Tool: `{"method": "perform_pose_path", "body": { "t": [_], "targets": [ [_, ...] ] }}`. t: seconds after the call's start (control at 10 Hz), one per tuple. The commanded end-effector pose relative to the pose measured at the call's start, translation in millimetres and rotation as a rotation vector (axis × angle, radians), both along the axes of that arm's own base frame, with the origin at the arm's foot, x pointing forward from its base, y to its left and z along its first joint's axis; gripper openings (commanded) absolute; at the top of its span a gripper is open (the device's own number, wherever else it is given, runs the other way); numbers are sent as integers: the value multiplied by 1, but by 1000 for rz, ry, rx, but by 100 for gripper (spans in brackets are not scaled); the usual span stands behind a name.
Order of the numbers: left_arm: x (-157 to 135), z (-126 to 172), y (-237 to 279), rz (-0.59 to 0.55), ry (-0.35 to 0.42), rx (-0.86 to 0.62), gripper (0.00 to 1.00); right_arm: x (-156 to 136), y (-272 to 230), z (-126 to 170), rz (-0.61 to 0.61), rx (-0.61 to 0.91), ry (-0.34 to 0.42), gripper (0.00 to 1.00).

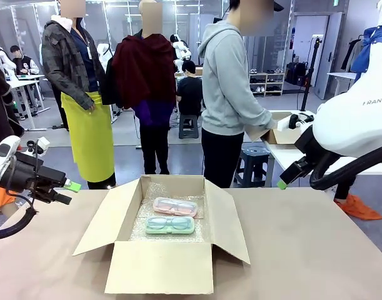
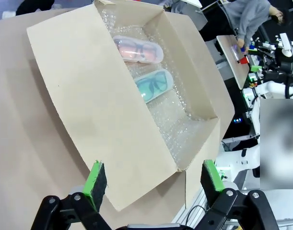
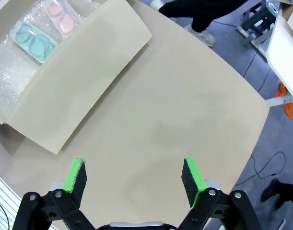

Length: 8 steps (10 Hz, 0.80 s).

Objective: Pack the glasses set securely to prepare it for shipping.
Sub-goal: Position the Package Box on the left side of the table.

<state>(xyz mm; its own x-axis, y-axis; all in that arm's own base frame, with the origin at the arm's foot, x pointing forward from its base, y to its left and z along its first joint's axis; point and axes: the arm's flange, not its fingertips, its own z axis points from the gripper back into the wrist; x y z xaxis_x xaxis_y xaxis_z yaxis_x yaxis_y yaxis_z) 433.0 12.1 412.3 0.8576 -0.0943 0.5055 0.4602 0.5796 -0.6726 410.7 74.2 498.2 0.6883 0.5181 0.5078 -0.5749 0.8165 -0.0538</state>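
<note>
An open cardboard box sits mid-table, lined with bubble wrap. Inside it lie the pink glasses case and, nearer me, the mint green case, side by side and flat. My left gripper hovers open off the box's left flap. From the left wrist the pink case and mint case show beyond that flap, with the open left gripper holding nothing. My right gripper hangs open above the table's right side. The right wrist view has the mint case and pink case far from the open right gripper.
The box's four flaps stand spread outward. A person in a grey hoodie stands at the far edge, hands at a small carton on a white side table. A blue stool stands behind the table. Bare tabletop lies to the right.
</note>
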Motion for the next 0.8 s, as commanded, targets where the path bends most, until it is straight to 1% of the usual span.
{"method": "perform_pose_path", "body": {
  "t": [0.0, 0.2, 0.3, 0.5, 0.7],
  "targets": [
    [-1, -14, 16, 7, -18, -39, 100, 1, 3, 2, -16, 1, 17, 100],
    [1, -46, 28, 21, 32, -100, 100, 1, 3, 2, -16, 1, 17, 100],
    [5, -63, 32, 4, 60, -149, 100, 1, 3, 2, -16, 1, 17, 100],
    [15, -91, 34, 17, 100, -209, 100, 1, 3, 2, -16, 1, 17, 100],
    [29, -117, 34, 51, 111, -261, 100, 1, 3, 2, -16, 1, 17, 100]
  ]
}}
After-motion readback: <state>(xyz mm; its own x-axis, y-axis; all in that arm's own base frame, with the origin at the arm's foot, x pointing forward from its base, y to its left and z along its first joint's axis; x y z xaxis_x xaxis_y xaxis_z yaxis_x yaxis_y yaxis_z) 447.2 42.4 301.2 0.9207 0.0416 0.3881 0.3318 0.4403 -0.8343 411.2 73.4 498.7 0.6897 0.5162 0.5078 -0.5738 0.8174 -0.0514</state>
